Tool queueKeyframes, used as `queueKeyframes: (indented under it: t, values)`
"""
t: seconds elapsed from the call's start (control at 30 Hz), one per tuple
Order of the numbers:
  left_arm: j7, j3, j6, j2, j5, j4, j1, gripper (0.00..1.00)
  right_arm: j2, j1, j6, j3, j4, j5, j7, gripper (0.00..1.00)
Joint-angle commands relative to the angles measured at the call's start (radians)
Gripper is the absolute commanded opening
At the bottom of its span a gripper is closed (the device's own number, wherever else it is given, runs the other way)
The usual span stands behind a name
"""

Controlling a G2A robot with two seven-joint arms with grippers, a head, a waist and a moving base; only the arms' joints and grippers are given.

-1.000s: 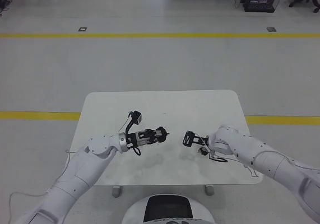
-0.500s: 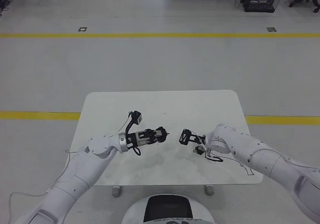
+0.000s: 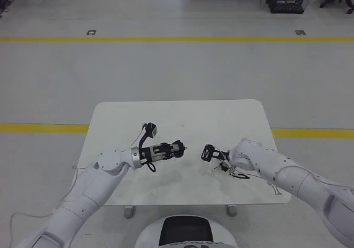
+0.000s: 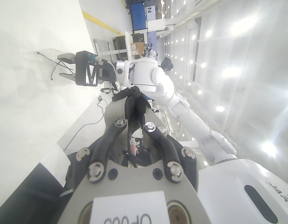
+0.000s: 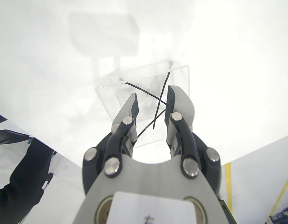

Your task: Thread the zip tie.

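Two thin black zip ties (image 5: 160, 96) cross each other in a small clear box (image 5: 115, 89) on the white table (image 3: 183, 118). My right gripper (image 5: 152, 103) is open around them, one finger on each side of the crossing, and a pad (image 5: 168, 101) touches one strand. From the left wrist view this right gripper (image 4: 64, 67) stands open at the clear box (image 4: 47, 54) with the zip ties (image 4: 55, 65) between its fingers. My left gripper (image 4: 134, 94) is shut, held above the table facing the right one across a short gap, the left gripper (image 3: 180, 148) opposite the right gripper (image 3: 206, 152).
Both arms hover over the front half of the table, whose front edge (image 3: 183, 203) is close below them. A thin cable (image 3: 77, 167) hangs off the table's left side. The floor around has yellow lines (image 3: 34, 128).
The right gripper shifted slightly toward the left arm and back again. The left arm has stayed still.
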Motion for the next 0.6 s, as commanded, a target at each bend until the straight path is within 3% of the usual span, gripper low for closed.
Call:
queueKeyframes:
  t: [0.0,0.57]
  values:
    - [0.000,0.000,0.000,0.000,0.000,0.000,0.000,0.00,-0.002,-0.003,0.000,0.000,0.002,-0.003,0.001,0.28]
    - [0.000,0.000,0.000,0.000,0.000,0.000,0.000,0.00,-0.034,-0.007,0.000,0.000,0.047,-0.003,0.007,0.27]
